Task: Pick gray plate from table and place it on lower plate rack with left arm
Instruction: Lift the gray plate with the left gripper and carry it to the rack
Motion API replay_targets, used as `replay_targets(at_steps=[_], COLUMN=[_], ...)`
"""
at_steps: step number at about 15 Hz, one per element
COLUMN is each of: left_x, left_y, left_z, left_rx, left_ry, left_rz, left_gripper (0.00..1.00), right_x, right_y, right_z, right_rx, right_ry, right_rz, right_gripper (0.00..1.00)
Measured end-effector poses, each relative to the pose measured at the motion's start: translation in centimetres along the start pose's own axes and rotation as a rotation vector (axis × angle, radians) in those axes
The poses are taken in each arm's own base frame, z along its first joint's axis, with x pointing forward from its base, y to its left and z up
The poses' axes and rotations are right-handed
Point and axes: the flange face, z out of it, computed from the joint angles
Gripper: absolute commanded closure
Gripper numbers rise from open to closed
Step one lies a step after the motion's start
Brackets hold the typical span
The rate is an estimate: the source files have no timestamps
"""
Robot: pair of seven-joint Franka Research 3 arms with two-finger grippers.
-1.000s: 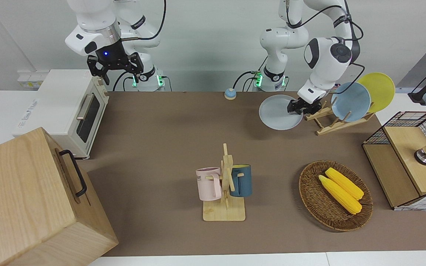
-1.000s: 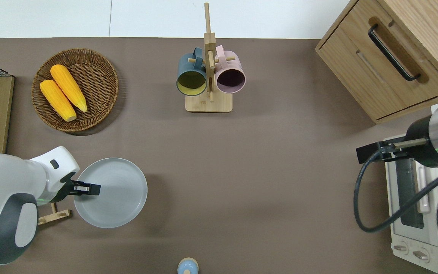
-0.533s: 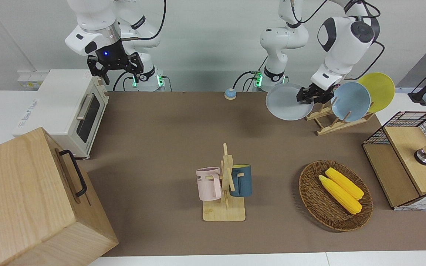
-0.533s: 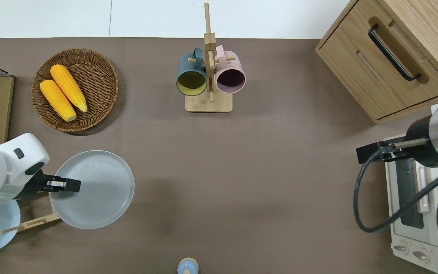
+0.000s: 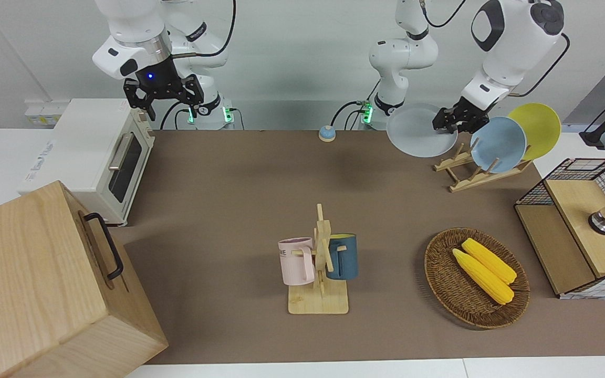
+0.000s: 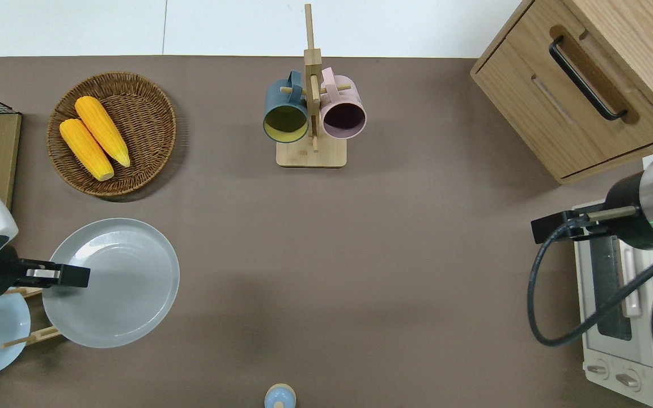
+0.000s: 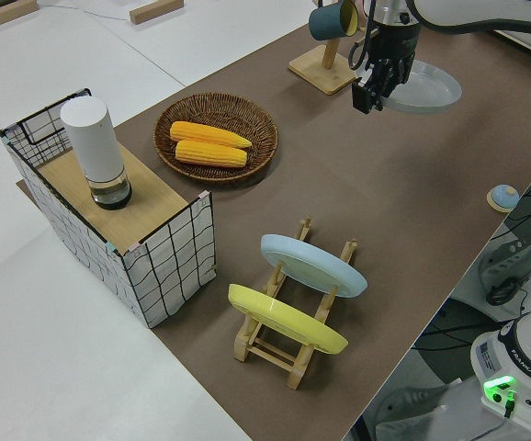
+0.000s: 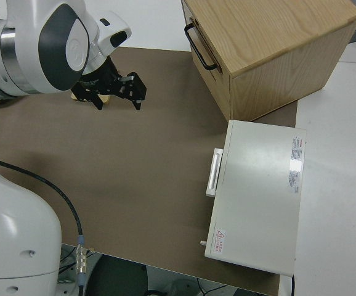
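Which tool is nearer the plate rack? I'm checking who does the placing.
Left. The left tool holds the gray plate up by the plate rack; the right arm is parked.

The brown counter (image 5: 218,210) carries a wicker basket (image 6: 151,147) and a wire crate (image 5: 604,173) toward the left arm's end. A mug stand (image 6: 310,154) sits mid-counter by the edge farthest from the robots. The lower plate rack (image 5: 483,177) stands near the robots' edge, a wooden cabinet (image 5: 34,294) and toaster oven (image 5: 92,152) at the right arm's end.
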Motion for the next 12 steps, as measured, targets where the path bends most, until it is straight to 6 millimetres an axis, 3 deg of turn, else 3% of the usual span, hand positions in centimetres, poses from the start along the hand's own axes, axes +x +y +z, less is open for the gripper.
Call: replay_targets(at_steps=[5, 12], left_x=[-0.1, -0.4], left_y=[-1.3, -3.0], left_z=[-2.2, -2.4], left_rx=[0.002, 0.198], left_ry=[0.035, 0.007], left_rz=[-0.021, -0.004], left_gripper=[1.00, 1.00], right_x=[0.0, 0.0], right_y=[0.0, 0.0], right_z=[0.0, 0.0], right_rx=[0.000, 0.000], right_ry=[0.000, 0.000], right_rz=[0.000, 0.000], right_gripper=[0.013, 0.013])
